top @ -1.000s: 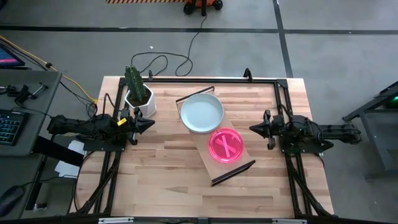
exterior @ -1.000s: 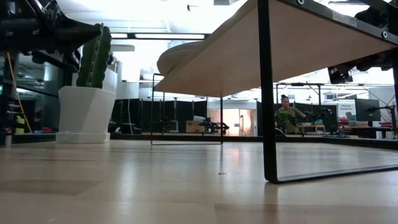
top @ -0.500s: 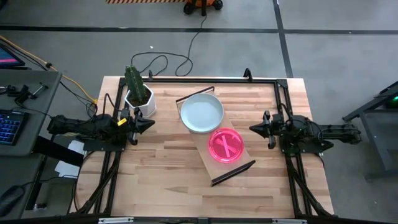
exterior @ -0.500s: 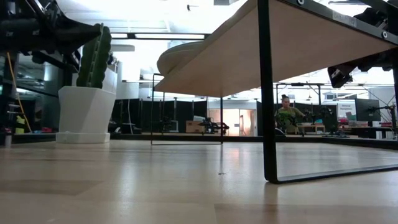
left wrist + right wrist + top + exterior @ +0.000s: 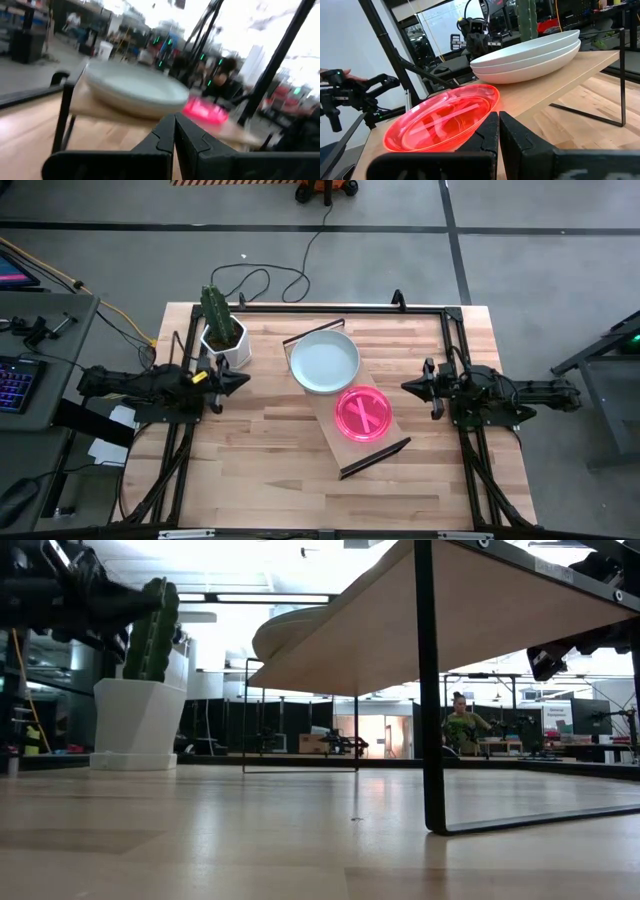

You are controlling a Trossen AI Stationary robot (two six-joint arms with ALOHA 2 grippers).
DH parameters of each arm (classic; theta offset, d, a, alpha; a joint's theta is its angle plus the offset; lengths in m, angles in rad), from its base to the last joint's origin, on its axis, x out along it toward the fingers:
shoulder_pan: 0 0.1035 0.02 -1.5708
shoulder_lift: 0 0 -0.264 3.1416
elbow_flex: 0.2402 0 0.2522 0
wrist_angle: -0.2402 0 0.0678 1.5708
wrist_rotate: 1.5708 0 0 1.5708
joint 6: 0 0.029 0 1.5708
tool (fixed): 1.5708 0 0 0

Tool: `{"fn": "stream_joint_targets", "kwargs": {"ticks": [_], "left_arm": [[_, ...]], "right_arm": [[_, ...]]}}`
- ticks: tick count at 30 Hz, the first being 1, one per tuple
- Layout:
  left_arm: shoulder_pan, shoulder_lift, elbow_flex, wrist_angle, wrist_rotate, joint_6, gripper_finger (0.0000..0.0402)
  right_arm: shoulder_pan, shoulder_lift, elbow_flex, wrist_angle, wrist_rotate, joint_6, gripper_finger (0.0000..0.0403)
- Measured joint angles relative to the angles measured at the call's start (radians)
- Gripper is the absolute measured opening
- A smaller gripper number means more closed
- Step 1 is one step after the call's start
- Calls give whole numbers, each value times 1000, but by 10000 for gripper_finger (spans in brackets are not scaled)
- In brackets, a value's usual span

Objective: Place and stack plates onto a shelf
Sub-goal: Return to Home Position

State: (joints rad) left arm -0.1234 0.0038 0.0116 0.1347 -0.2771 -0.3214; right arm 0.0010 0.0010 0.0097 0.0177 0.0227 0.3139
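The shelf [image 5: 366, 452] lies slantwise mid-table, standing raised on thin dark brackets; the low view shows its underside [image 5: 470, 620]. On its far half rests a stack of pale plates [image 5: 324, 361], white on top, with three rims showing in the right wrist view [image 5: 530, 57]. The pink plates [image 5: 363, 415] sit on the near half [image 5: 445, 120]; how many are stacked does not show. My left gripper [image 5: 240, 380] hovers shut left of the shelf [image 5: 174, 120]. My right gripper [image 5: 405, 388] hovers shut on its right [image 5: 498, 117].
A white pot with a green cactus [image 5: 222, 330] stands at the far left of the table, close to my left arm [image 5: 140, 710]. A black frame runs along the table's far and side edges. Bare tabletop lies in front of the shelf. A person shows far off in the room.
My left arm has shifted slightly and shows blurred in the low view and its wrist view. Plates, shelf and right arm have stayed put.
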Motion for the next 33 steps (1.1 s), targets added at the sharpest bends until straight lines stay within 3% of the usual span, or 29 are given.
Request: {"fn": "stream_joint_targets", "kwargs": {"ticks": [3, 33], "left_arm": [[0, 0, 0, -85, 0, 0, 1], [0, 0, 0, -86, 9, 1, 1]], "right_arm": [[0, 0, 0, 0, 0, 0, 0], [40, -1, 0, 0, 0, 0, 0]]}}
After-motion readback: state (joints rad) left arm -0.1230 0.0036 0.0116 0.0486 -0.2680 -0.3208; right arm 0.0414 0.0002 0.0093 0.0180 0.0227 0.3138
